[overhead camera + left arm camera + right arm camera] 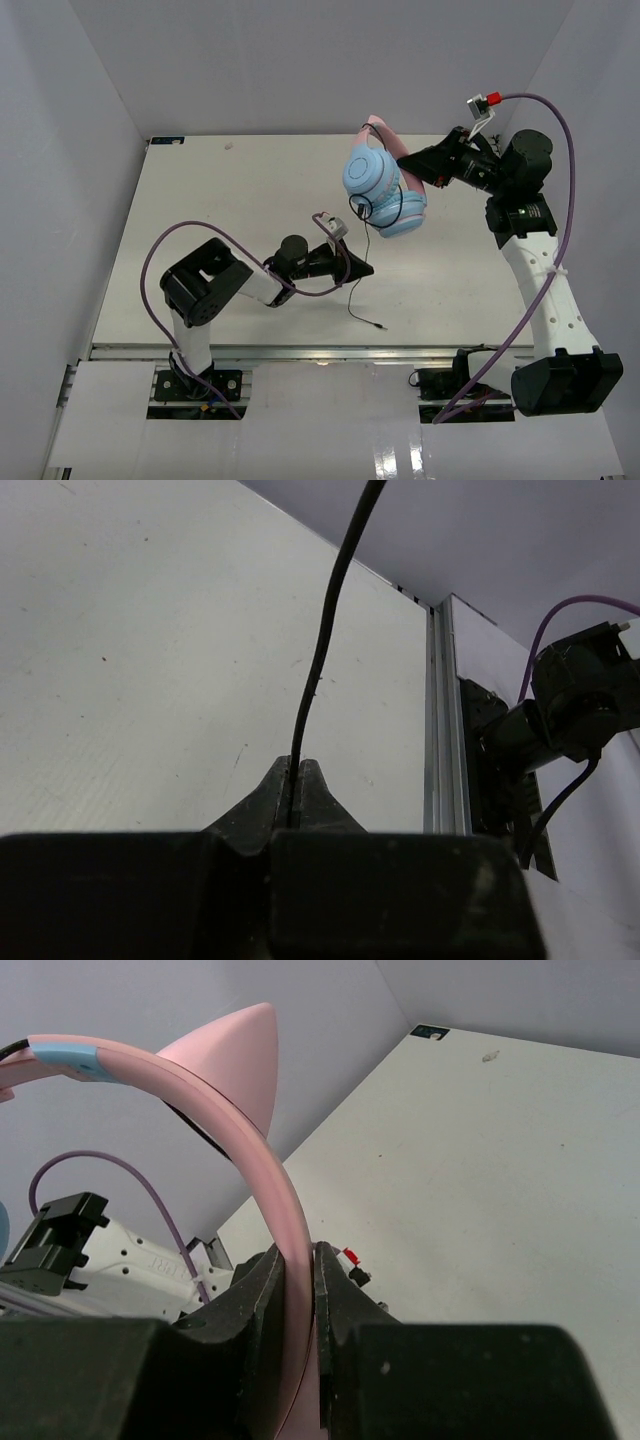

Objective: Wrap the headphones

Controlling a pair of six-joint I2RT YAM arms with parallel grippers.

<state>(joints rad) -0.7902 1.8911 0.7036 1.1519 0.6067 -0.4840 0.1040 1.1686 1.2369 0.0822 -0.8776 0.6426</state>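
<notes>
My right gripper (418, 166) holds the headphones (372, 178) up above the far right of the table (230, 200), with the light-blue ear cups hanging toward the middle. In the right wrist view that gripper (298, 1252) is shut on the pink headband (250, 1150), and a cat-ear point (240, 1055) rises beyond it. The thin black cord (350, 290) drops from the cups to the table and ends in the jack plug (381, 325). My left gripper (364, 268) sits low over the table's middle; in its own view it (297, 765) is shut on the cord (322, 650).
Thick purple cables (180, 235) loop over the left arm and along the right arm (565, 190). White walls close in the table on three sides. A metal rail (445, 730) runs along the table's near edge, with the right arm's base (575, 695) on its near side.
</notes>
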